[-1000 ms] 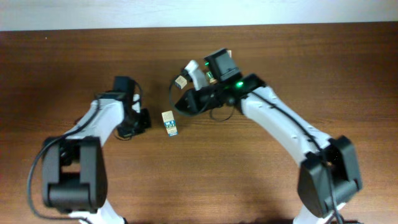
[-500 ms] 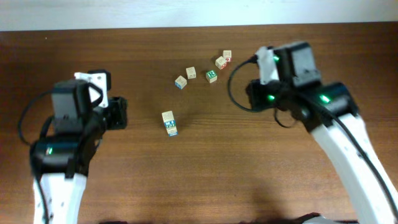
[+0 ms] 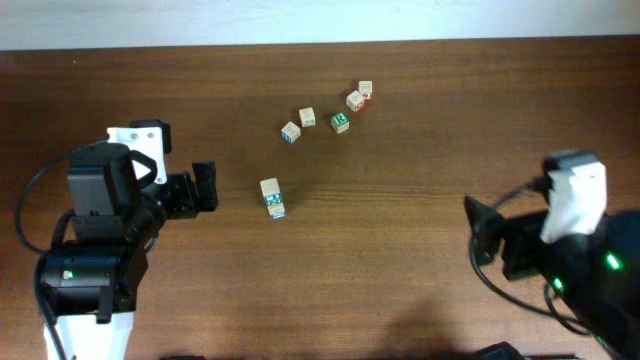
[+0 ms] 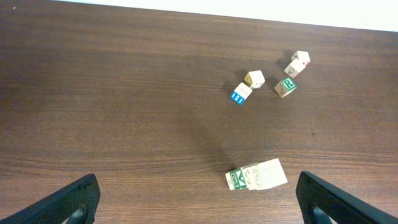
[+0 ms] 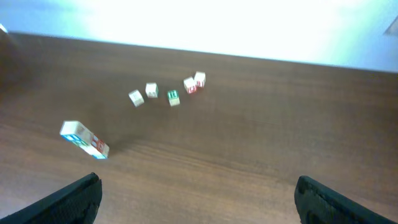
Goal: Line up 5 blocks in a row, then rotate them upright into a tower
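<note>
Several small pale-wood blocks lie scattered at the table's far middle: a blue-faced one [image 3: 290, 131] [image 4: 239, 93], a plain one [image 3: 307, 117], a green-faced one [image 3: 340, 121] [image 4: 286, 86], and two with red marks [image 3: 355, 100] [image 3: 365, 90]. Nearer sits a short column of joined blocks [image 3: 271, 198] [image 4: 256, 175] [image 5: 84, 138] showing a green R; I cannot tell whether it stands or lies. My left gripper [image 3: 207, 187] [image 4: 199, 211] is open, left of the column. My right gripper [image 3: 482, 240] [image 5: 202, 208] is open at the lower right, far from all blocks.
The brown wooden table [image 3: 450, 120] ends at a pale wall strip along the far edge. Bare wood lies between the two arms and around the blocks.
Both arms have drawn back from the blocks, the right one from the far cluster to the lower right. Both grippers went from shut to open. The blocks stay put.
</note>
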`<control>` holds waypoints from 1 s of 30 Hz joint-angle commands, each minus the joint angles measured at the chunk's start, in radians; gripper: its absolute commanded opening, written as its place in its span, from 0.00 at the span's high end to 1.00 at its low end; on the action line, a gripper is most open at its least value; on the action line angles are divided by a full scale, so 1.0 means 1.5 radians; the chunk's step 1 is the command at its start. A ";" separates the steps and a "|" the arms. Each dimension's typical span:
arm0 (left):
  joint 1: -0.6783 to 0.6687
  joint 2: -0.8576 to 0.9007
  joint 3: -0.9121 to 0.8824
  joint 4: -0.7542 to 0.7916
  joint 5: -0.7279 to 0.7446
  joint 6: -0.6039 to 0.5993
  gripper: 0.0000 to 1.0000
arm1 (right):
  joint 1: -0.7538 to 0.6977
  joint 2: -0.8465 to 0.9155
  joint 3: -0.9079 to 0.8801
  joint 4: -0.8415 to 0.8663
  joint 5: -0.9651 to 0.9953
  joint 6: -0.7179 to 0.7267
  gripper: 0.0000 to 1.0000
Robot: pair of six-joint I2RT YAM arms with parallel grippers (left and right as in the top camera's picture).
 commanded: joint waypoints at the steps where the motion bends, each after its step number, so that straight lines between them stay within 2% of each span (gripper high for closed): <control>1: 0.000 -0.004 0.010 -0.001 -0.003 0.013 0.01 | -0.003 -0.029 0.007 0.000 0.013 0.002 0.02; 12: 0.000 -0.004 0.010 -0.001 -0.003 0.013 0.01 | -0.003 -0.034 0.002 -0.020 0.061 -0.016 0.02; 15: 0.000 -0.004 0.010 -0.001 -0.003 0.013 0.01 | -0.003 -0.033 -0.039 0.029 0.095 -0.016 0.02; 19: 0.000 -0.004 0.010 -0.001 -0.003 0.013 0.01 | -0.053 -0.092 -0.170 0.172 0.070 -0.016 0.02; 24: 0.000 -0.004 0.010 -0.001 -0.003 0.013 0.01 | -0.139 -0.240 -0.423 0.397 -0.013 -0.016 0.01; 30: 0.000 -0.004 0.010 -0.001 -0.003 0.013 0.01 | -0.183 -0.413 -0.701 0.611 -0.026 -0.016 0.02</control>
